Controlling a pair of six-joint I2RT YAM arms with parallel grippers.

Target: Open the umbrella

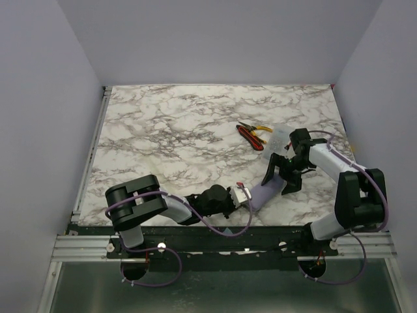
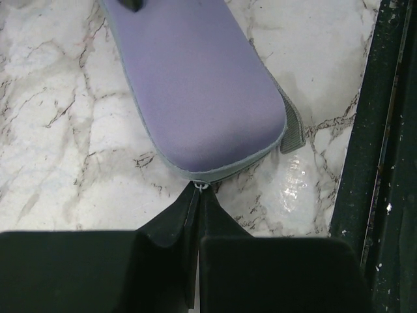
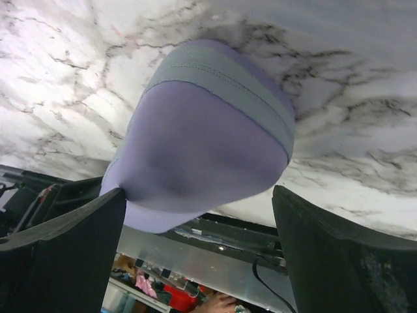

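The umbrella does not show in any view. The lavender oval hard-shell case [image 1: 264, 193] lies on the marble table near the front edge; it also shows in the left wrist view [image 2: 195, 85] and the right wrist view [image 3: 202, 137]. My left gripper [image 1: 242, 194] is at the case's near-left end, its jaws pressed together on the small metal zipper pull [image 2: 201, 186] at the grey zipper band. My right gripper [image 1: 280, 176] is open, its fingers astride the case's far right end [image 3: 199, 195], the left finger [image 3: 78, 248] close against the case.
Red-and-yellow-handled pliers [image 1: 253, 135] lie behind the right arm, beside a clear plastic piece [image 1: 279, 137]. The table's black front rail [image 2: 384, 130] runs just in front of the case. Grey walls enclose the table on three sides.
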